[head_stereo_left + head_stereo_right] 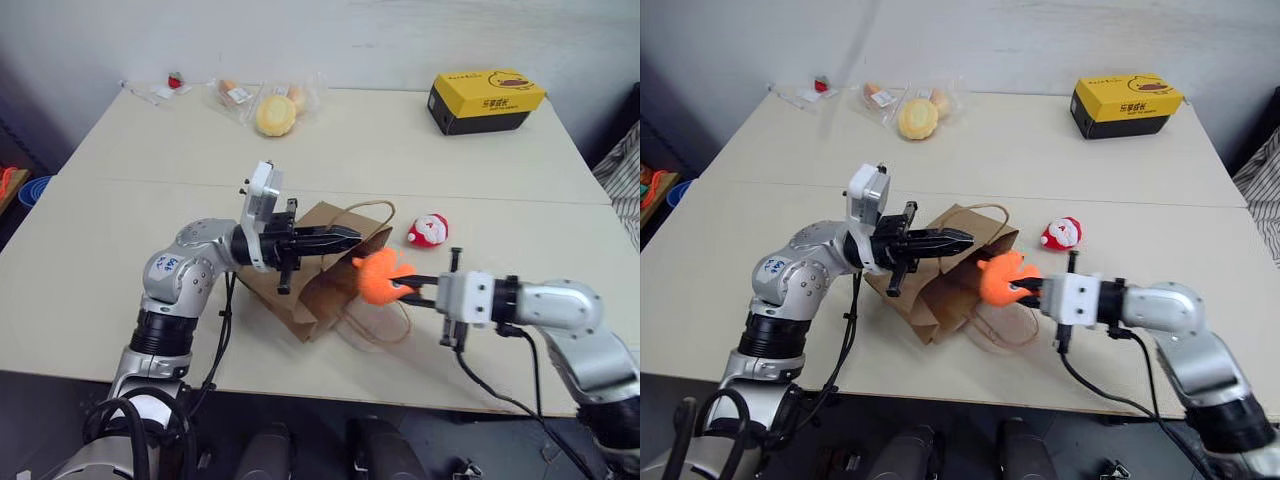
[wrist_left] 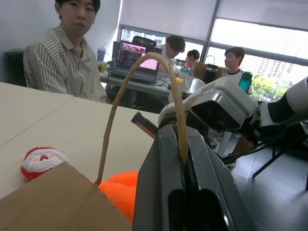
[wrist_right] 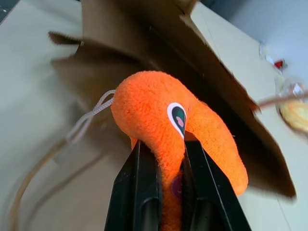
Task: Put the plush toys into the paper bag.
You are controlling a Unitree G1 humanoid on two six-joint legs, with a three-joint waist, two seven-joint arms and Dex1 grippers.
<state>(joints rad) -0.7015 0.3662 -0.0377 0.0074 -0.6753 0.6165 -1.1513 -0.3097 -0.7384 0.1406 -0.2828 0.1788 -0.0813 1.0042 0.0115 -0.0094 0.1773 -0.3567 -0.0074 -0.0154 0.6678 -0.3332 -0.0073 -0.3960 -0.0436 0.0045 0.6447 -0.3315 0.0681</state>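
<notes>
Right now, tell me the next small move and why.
Probably ease the right end effector leftward, carrying the fuzzy orange fish-shaped plush toy into the brown kraft paper bag: the toy sits clamped at the bag's mouth, which the left end effector holds up by its cord handle.

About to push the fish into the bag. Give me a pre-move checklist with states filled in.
1. Right gripper shut on the fish: ok.
2. Left gripper shut on the bag handle: ok.
3. Bag mouth open towards the fish: ok.
4. Fish inside the bag: not ok, it is at the mouth.
5. Santa bagged: not ok, it lies on the table.
6. Room inside the bag: cannot tell.
</notes>
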